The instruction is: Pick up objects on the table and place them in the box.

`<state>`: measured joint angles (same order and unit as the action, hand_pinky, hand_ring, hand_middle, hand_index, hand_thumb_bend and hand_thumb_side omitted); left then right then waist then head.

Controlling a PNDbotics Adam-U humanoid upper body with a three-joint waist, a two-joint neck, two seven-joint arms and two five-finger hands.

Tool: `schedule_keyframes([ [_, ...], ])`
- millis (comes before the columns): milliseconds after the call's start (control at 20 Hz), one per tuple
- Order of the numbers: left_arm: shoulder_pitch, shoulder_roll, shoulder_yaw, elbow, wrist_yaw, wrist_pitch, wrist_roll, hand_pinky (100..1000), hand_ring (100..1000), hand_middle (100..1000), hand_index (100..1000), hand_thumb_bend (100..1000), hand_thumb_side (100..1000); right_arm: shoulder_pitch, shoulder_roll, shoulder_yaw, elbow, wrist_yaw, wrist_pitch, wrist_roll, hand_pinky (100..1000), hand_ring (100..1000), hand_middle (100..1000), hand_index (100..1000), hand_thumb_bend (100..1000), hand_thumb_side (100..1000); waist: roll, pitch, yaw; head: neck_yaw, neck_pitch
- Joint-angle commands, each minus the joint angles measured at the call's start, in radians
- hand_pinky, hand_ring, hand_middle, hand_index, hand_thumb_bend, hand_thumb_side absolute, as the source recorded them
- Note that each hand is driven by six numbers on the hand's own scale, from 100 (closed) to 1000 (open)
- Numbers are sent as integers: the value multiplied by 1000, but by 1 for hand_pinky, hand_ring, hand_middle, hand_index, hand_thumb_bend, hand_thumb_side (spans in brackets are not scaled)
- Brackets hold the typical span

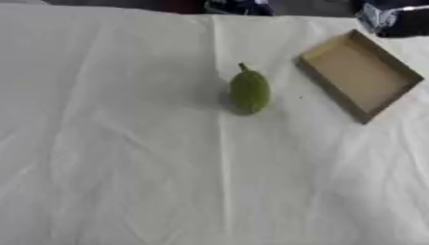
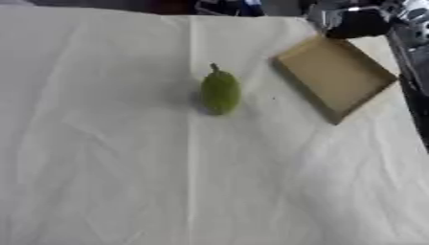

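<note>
On the white cloth-covered tabletop (image 1: 126, 167), as the left eye view shows it, a green pear-shaped fruit with a short dark stem (image 1: 249, 92) lies alone, stem pointing to the far edge. To the fruit's right and a little farther back sits a shallow tan cardboard box (image 1: 360, 76), turned askew so that one corner points away; its floor is bare, nothing in it. Neither hand shows in this view, only dark hardware beyond the box's far corner.

From the right eye view, the same fruit lies left of the box, apart from it, with bare cloth between. A black and silver arm (image 2: 411, 72) comes down the right edge past the box; its hand is not to be made out, so whether the fingers are apart or together cannot be told. No left hand appears.

The step in hand looks to be the reach for the fruit. It would likely go best from above, fingers closing across the fruit's thick middle rather than its stem, since a rounded body may roll on cloth. The low box walls should need little lift.
</note>
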<state>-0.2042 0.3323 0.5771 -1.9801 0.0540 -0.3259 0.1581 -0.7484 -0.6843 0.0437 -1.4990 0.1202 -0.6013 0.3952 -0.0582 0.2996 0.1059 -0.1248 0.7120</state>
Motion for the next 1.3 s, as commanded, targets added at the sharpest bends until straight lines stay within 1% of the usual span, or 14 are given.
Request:
schedule_keyframes([
  [50, -4, 19, 4, -20, 2, -1, -5, 526, 619, 652, 730, 100, 359, -49, -45, 55, 44, 55, -38, 53, 810, 787, 767, 856, 126, 395, 2, -23, 2, -2, 3],
  [100, -4, 19, 4, -20, 3, 0, -6, 526, 619, 652, 730, 100, 360, -61, -44, 71, 58, 67, -49, 69, 811, 788, 770, 858, 118, 405, 1, -23, 3, -2, 2],
  [300, -4, 19, 4, -20, 4, 0, -7, 527, 619, 652, 730, 100, 360, -93, -35, 121, 104, 86, -79, 132, 818, 804, 786, 871, 147, 424, -1, -24, 4, -1, 2],
  [400, -4, 19, 3, -20, 4, 1, -8, 527, 619, 652, 730, 100, 361, -103, -31, 139, 122, 89, -89, 165, 822, 811, 795, 878, 184, 414, -1, -25, 4, -1, 2],
  [550, -2, 18, 3, -20, 5, 1, -9, 527, 619, 652, 730, 100, 363, -116, -23, 159, 143, 95, -107, 219, 825, 815, 799, 881, 272, 383, 0, -25, 4, -2, 3],
  [700, -2, 17, 3, -20, 5, 1, -10, 526, 619, 652, 730, 100, 363, -130, -7, 173, 165, 94, -111, 259, 829, 817, 799, 887, 314, 364, 0, -25, 4, -4, 3],
  [750, -2, 17, 3, -20, 5, 1, -11, 526, 619, 652, 730, 100, 363, -134, -1, 177, 173, 93, -107, 271, 833, 817, 795, 886, 330, 341, 0, -24, 4, -4, 3],
  [900, -1, 15, 3, -20, 6, 2, -12, 527, 619, 653, 730, 100, 364, -149, 28, 204, 210, 87, -70, 313, 841, 814, 779, 877, 358, 255, 0, -24, 6, -7, 3],
  [1050, -2, 14, 3, -20, 7, 2, -12, 527, 619, 653, 730, 100, 366, -164, 54, 221, 244, 89, -15, 330, 844, 809, 775, 870, 386, 100, -1, -24, 8, -9, 5],
  [1200, -3, 12, 3, -20, 8, 3, -14, 526, 619, 653, 729, 100, 368, -169, 74, 230, 266, 109, 37, 331, 848, 805, 772, 872, 385, 100, -1, -23, 10, -9, 6],
  [1300, -3, 11, 4, -20, 9, 3, -14, 527, 619, 653, 729, 100, 368, -171, 82, 233, 271, 111, 63, 342, 848, 804, 771, 874, 387, 100, -2, -22, 10, -9, 6],
])
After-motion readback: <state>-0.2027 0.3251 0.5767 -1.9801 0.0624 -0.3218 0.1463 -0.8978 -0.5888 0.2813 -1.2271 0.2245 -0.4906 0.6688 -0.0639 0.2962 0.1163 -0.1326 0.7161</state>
